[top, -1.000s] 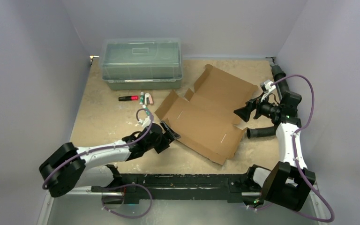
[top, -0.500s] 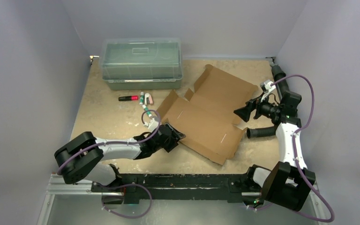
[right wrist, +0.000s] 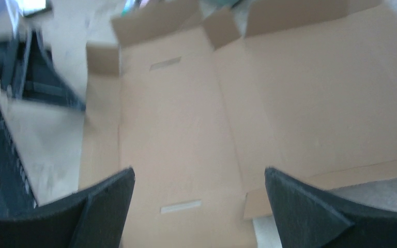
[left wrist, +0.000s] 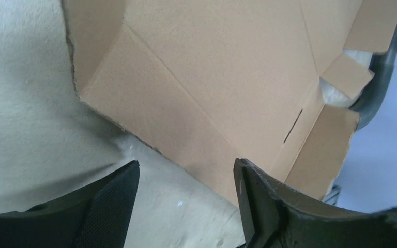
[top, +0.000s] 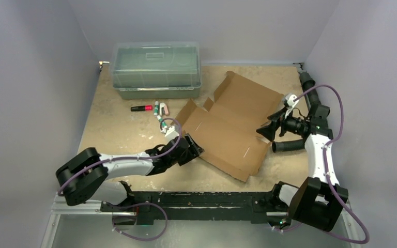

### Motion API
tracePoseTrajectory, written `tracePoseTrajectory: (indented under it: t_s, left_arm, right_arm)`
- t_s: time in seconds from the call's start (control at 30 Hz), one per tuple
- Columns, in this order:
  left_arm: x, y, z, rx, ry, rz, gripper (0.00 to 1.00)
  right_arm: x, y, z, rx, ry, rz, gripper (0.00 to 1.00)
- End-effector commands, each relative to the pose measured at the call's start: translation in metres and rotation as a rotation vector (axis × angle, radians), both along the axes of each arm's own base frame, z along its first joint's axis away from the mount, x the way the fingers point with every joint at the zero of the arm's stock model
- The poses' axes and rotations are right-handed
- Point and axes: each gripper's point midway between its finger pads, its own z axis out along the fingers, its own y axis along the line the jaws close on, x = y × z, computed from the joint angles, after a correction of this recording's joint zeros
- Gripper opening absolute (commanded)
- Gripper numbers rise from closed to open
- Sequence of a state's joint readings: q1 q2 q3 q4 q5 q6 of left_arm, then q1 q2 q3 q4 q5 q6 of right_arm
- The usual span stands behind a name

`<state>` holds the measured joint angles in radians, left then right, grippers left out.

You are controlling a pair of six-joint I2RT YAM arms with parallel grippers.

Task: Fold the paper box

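The paper box is a brown cardboard die-cut sheet lying nearly flat on the table, flaps slightly raised at its far and left edges. It fills the left wrist view and the right wrist view. My left gripper is open and empty at the sheet's near left edge, its jaws just short of the cardboard rim. My right gripper is open and empty, held above the sheet's right edge, pointing left over it.
A clear greenish lidded bin stands at the back left. A red marker and small white and green pieces lie in front of it. Grey walls close in left, right and behind.
My left gripper has pushed right and forward to the sheet's near left edge. My right gripper has dipped slightly down and left over the sheet's right edge.
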<state>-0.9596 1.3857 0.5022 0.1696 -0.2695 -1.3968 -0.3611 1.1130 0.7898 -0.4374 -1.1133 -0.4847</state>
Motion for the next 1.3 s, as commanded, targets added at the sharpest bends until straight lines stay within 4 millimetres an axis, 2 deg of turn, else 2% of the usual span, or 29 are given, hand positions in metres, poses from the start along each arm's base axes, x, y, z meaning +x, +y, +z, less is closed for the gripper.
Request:
tracePoseTrajectory:
  t_s: [0.0, 0.03, 0.1, 0.23, 0.37, 0.47, 0.53, 0.63, 0.73, 0.8, 0.93, 1.03, 1.1, 1.27]
  left_arm:
    - [-0.010, 0.009, 0.031, 0.133, -0.193, -0.234, 0.69]
    - [-0.015, 0.011, 0.036, 0.133, -0.219, -0.272, 0.71]
    - [-0.023, 0.018, 0.046, 0.143, -0.267, -0.328, 0.73]
    - [-0.023, 0.039, 0.077, 0.178, -0.369, -0.337, 0.82]
    - [0.009, 0.062, 0.115, 0.183, -0.440, -0.304, 0.91]
    - [0.037, 0.079, 0.130, 0.170, -0.445, -0.294, 0.92]
    - [0.052, 0.088, 0.131, 0.151, -0.429, -0.284, 0.93]
    - [0.072, 0.108, 0.121, 0.135, -0.386, -0.243, 0.91]
    - [0.088, 0.137, 0.107, 0.125, -0.334, -0.167, 0.89]
    - [0.097, 0.153, 0.096, 0.097, -0.289, -0.106, 0.84]
    - [0.099, 0.153, 0.075, 0.056, -0.213, -0.094, 0.74]
    - [0.093, 0.153, 0.066, 0.049, -0.184, -0.094, 0.72]
    - [0.092, 0.157, 0.064, 0.080, -0.173, -0.090, 0.72]
    - [0.089, 0.158, 0.075, 0.126, -0.223, -0.150, 0.71]
  right_arm:
    - [-0.042, 0.021, 0.000, -0.100, -0.175, 0.305, 0.99]
    - [-0.052, 0.025, -0.003, -0.098, -0.165, 0.347, 0.99]
    - [-0.067, 0.029, -0.009, -0.152, -0.251, 0.469, 0.99]
    - [-0.072, 0.026, -0.022, -0.248, -0.260, 0.550, 0.99]
    - [-0.060, 0.018, -0.013, -0.369, -0.304, 0.489, 0.99]
    - [-0.045, 0.008, -0.003, -0.441, -0.328, 0.381, 0.99]
    - [-0.039, 0.007, 0.005, -0.414, -0.318, 0.302, 0.99]
    - [-0.035, 0.012, 0.016, -0.288, -0.230, 0.224, 0.99]
    - [-0.049, 0.018, 0.008, -0.282, -0.201, 0.310, 0.99]
    - [-0.052, 0.020, 0.004, -0.265, -0.185, 0.331, 0.99]
    - [-0.050, 0.017, -0.005, -0.266, -0.149, 0.307, 0.99]
    - [-0.039, 0.005, -0.008, -0.310, -0.131, 0.221, 0.99]
    - [-0.033, 0.000, -0.008, -0.329, -0.131, 0.180, 0.99]
    - [-0.023, -0.008, -0.009, -0.336, -0.097, 0.121, 0.99]
